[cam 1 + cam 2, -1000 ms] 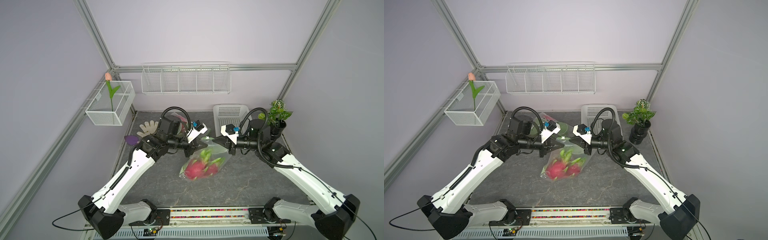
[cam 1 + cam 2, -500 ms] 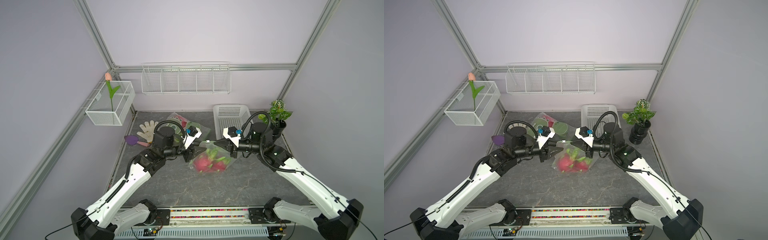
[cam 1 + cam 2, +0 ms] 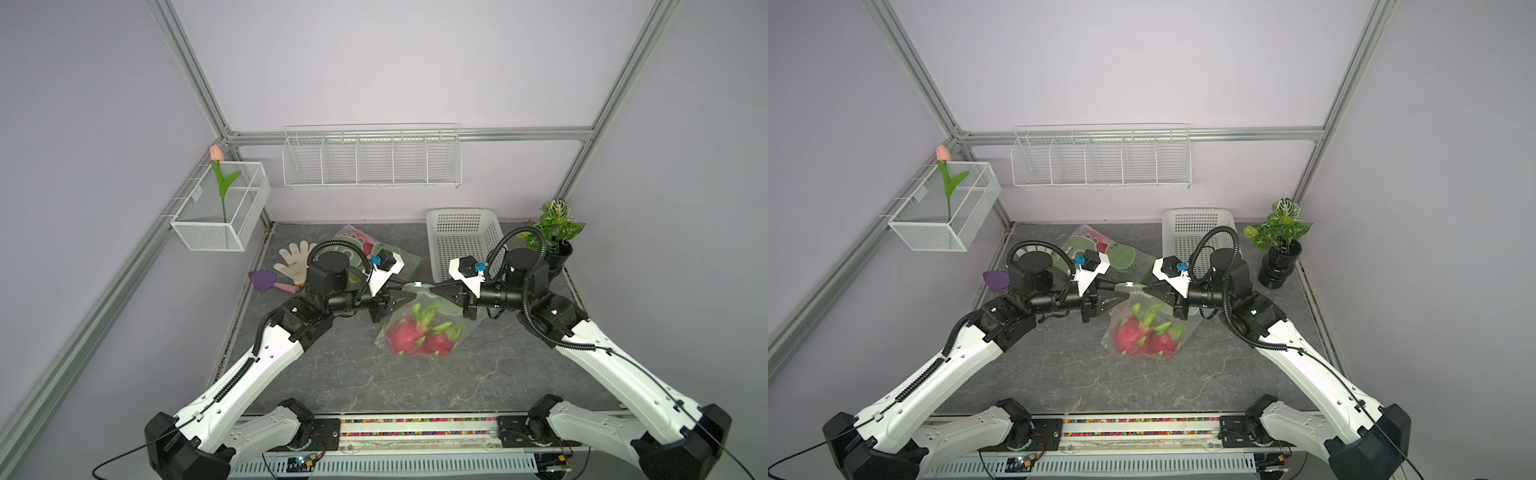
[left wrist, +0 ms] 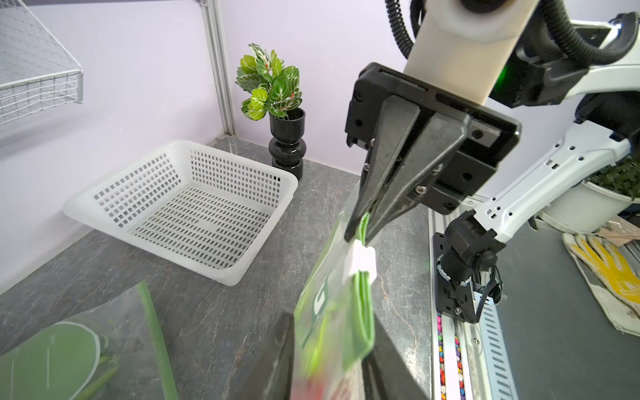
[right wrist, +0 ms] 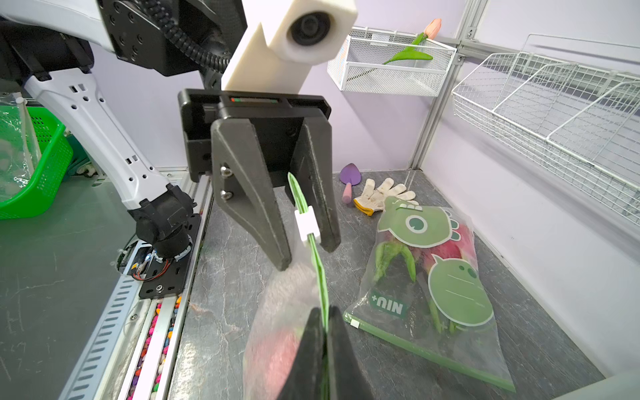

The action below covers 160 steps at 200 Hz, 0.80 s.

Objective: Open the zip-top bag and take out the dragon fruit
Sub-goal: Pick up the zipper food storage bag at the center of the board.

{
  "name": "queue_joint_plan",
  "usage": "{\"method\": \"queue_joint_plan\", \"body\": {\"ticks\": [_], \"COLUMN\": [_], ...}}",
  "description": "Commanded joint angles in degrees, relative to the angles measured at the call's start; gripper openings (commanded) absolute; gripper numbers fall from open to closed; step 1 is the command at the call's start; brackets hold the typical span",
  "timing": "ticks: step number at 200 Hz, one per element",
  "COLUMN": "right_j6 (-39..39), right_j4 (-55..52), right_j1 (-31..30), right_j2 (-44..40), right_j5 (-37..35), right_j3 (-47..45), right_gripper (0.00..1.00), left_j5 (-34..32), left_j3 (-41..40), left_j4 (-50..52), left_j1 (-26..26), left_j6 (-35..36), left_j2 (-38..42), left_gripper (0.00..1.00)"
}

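In both top views the zip-top bag (image 3: 449,311) hangs at the centre of the frame between my two arms. The dragon fruit (image 3: 409,337) is bunched pink and green in its lower end. I cannot tell whether that end rests on the desk (image 3: 340,374). From up there the jaws are just two dark wedges meeting at the white slider (image 3: 417,284).

The wrist views sort it out. The right wrist view shows the left jaws spread, with one finger (image 5: 249,207) on each side of the green zip strip (image 5: 320,284). The slider sits just beside one finger, and I see no squeeze from the left jaws on the strip. The left wrist view shows the right jaws pressed together, pinching the bag's top edge just past the slider.

The right wrist view also gives the clearest look at the second bag (image 5: 446,287), which lies flat with pink fruit inside.

For room, bare desk fills the lower half of the top views. The white basket (image 3: 457,217) sits just behind the right arm at upper right, and the second bag lies behind the left arm.
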<state>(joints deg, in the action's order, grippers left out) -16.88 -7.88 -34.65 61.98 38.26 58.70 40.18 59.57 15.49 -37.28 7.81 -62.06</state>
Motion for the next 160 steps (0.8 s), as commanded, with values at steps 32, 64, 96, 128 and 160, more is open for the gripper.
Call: {"method": "queue_joint_plan", "body": {"ticks": [32, 64, 96, 128, 160], "right_j6": [-0.69, -2.00, -1.84, -4.16, -4.80], "right_j4": [-0.01, -2.57, -2.23, -10.44, -12.85], "right_j1": [-0.33, -0.37, -0.41, -0.70, -1.27], "right_j2": [-1.37, -2.18, -2.58, 2.20, 5.56], "right_j5": [1.56, 1.45, 2.59, 5.47, 7.43], "right_j3": [0.64, 0.81, 1.43, 8.46, 12.19], "right_gripper": [0.08, 0.20, 0.37, 0.49, 0.54], "left_j5": [4.47, 5.78, 6.45, 6.75, 6.66], "left_j3": [2.56, 3.53, 3.96, 4.93, 5.03], "left_j4": [0.82, 1.65, 2.28, 3.74, 4.28], "left_j1": [0.19, 0.18, 0.17, 0.21, 0.19], "left_j6": [-0.13, -0.37, -0.59, -0.46, -0.25], "left_j2": [-1.20, -1.39, -1.48, -1.44, -1.48], "left_gripper": [0.16, 0.00, 0.00, 0.00, 0.00]}}
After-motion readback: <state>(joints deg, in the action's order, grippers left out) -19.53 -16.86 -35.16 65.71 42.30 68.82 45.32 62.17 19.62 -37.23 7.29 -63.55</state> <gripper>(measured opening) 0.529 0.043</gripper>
